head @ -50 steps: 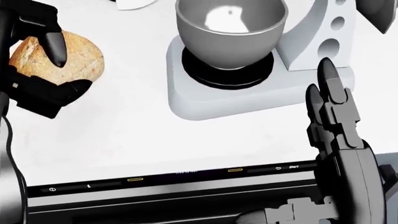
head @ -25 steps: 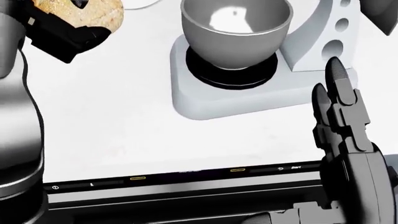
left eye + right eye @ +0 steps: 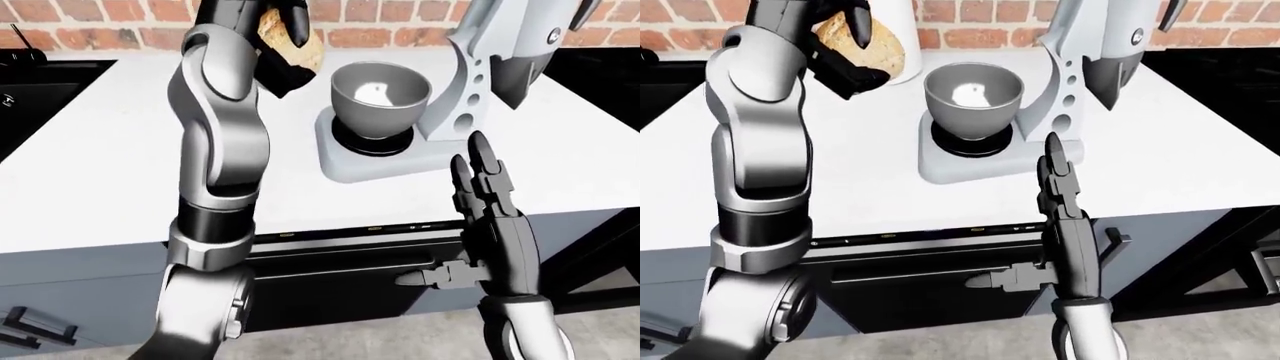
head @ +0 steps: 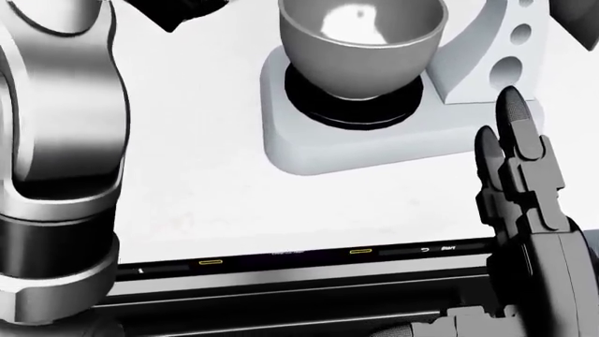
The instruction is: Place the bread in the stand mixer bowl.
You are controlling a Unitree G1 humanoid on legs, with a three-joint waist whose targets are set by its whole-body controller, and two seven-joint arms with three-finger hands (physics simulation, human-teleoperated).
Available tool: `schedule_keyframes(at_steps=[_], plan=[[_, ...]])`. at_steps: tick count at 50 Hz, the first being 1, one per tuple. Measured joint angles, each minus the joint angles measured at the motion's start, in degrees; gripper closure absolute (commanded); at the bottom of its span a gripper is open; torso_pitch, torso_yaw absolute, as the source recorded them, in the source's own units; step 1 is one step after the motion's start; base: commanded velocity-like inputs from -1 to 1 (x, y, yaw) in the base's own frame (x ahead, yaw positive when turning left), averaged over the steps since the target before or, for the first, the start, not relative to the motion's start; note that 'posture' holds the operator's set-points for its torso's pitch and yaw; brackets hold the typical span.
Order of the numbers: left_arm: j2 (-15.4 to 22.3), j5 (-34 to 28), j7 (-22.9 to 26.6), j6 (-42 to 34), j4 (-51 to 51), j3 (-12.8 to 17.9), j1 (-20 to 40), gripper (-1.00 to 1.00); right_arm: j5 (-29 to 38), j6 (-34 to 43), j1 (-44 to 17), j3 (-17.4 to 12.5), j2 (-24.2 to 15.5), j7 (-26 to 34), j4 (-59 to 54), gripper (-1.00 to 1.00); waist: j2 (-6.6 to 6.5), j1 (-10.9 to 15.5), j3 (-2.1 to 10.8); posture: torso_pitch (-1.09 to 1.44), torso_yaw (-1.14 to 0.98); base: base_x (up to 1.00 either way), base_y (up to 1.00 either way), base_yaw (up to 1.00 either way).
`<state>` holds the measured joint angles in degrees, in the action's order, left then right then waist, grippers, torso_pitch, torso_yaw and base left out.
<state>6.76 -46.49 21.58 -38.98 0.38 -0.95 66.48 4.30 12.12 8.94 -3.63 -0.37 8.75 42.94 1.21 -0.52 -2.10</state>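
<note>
Crusty bread (image 3: 877, 46) gripped in your left hand (image 3: 845, 41) | bowl (image 3: 972, 91) lies right of and below those fingers | right hand (image 3: 1060, 176) open, idle

Bowl (image 3: 380, 94) mouth open above; mixer head (image 3: 505, 37) crowds right side.

Bread held high beside the mixer bowl, right-eye view

The left hand (image 3: 845, 45) is raised at the upper left, its dark fingers (image 3: 858, 22) closed round the bread (image 3: 875, 46), which sits in the air just left of the bowl (image 3: 972, 94) and above the white worktop (image 3: 1200, 150). The grey bowl stands on the base of the stand mixer (image 3: 1090, 52), whose head is tilted up at the right. The right hand (image 3: 1060, 180) hangs lower, fingers straight and pointing up, against the worktop's near edge. A brick wall (image 3: 980, 11) runs across the top.
</note>
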Motion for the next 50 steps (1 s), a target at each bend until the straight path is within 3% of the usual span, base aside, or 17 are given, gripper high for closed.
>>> schedule_keyframes(at_steps=[24, 50], plan=[[-5.88, -0.23, -2.47, 3.37, 10.02, -2.00, 7.91, 1.00, -0.60, 0.25, 0.51, -0.66, 0.13, 0.18, 0.61, -1.00, 0.35, -0.04, -0.18, 0.00, 0.00, 0.00, 0.00, 0.00], [-9.58, 4.41, -8.23, 5.65, 19.72, -2.77, 12.67, 1.00, -1.14, 0.39, 1.20, -1.38, 0.31, 0.47, 2.13, -1.00, 0.50, -0.11, -0.11, 0.00, 0.00, 0.00, 0.00, 0.00]])
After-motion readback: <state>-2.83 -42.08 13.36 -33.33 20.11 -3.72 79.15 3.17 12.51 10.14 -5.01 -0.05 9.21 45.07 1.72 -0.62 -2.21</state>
